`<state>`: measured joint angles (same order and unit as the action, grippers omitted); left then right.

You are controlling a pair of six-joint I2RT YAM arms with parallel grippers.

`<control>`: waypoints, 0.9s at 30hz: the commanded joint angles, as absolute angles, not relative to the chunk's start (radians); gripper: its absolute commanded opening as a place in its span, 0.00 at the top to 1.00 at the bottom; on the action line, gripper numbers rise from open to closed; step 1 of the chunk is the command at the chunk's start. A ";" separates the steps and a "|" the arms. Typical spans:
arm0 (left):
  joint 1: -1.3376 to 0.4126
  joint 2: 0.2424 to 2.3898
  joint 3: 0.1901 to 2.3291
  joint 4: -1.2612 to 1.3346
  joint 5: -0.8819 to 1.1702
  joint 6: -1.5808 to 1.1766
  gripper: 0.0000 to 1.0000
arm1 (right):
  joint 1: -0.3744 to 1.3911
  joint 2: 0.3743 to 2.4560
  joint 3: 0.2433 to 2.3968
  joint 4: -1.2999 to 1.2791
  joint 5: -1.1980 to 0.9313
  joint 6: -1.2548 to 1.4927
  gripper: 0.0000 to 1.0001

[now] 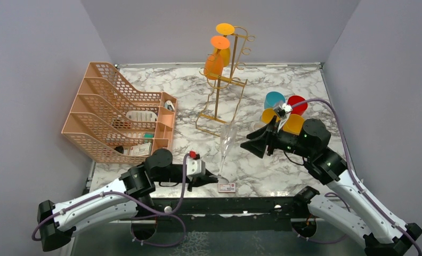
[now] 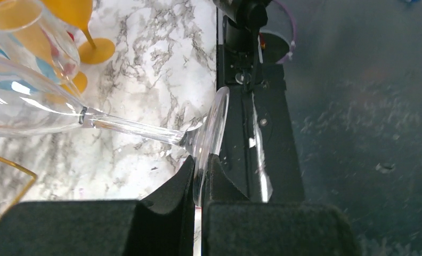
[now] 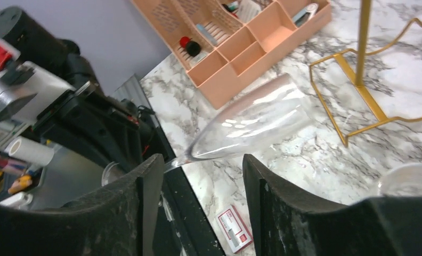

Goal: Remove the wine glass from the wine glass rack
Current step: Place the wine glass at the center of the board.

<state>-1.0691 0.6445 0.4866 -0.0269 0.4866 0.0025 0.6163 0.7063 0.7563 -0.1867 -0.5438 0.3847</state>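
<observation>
We see two arms built alike: the left arm (image 1: pixel 91 207) and the right arm (image 1: pixel 352 205) each have white shell links set between black joint housings, and a lilac-grey cable (image 1: pixel 334 113) runs loosely along each. The left wrist carries a white block with a red knob (image 1: pixel 193 155). The right arm shows small green lights (image 1: pixel 329 159), and the fingers (image 3: pixel 139 213) are black, wedge-shaped and coarse-grained.

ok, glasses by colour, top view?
Yellow-orange: 4 (rack pair, table pair)
Teal glass: 1
Red glass: 1
Clear wine glass, foot in the shut left pincer: 1
Total: 8, counting a second clear one near the table pair.
</observation>
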 commanded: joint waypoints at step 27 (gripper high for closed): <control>-1.072 0.348 0.279 -0.181 0.535 0.623 1.00 | 0.621 1.243 1.130 -0.523 -0.889 0.244 0.40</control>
<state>-1.0695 0.3916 0.2836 -0.2352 0.5236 0.6060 0.6125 1.2274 1.0924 -0.4713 -0.6960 0.2733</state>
